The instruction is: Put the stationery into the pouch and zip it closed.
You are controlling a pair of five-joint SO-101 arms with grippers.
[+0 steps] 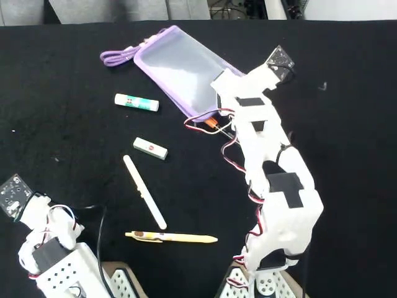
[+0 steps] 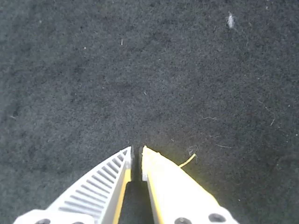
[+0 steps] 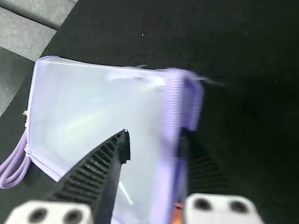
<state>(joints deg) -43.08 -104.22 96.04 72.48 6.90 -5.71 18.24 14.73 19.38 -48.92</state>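
Note:
The clear pouch (image 1: 180,68) with purple trim lies at the back middle of the black table, its purple strap (image 1: 118,58) at the far left end. My right gripper (image 3: 152,137) is open and straddles the pouch's (image 3: 88,107) purple zip edge (image 3: 174,102) at the near right end: one finger rests over the clear face, the other outside the edge. A glue stick (image 1: 136,102), an eraser (image 1: 150,148), a white stick (image 1: 144,192) and a yellow pen (image 1: 171,236) lie loose on the cloth. My left gripper (image 2: 137,151) is shut over bare cloth, holding nothing.
The left arm (image 1: 49,242) sits folded at the front left corner. The right arm (image 1: 273,180) stretches from the front middle up to the pouch, with red wires hanging beside it. Black cloth (image 1: 347,155) covers the table's right side.

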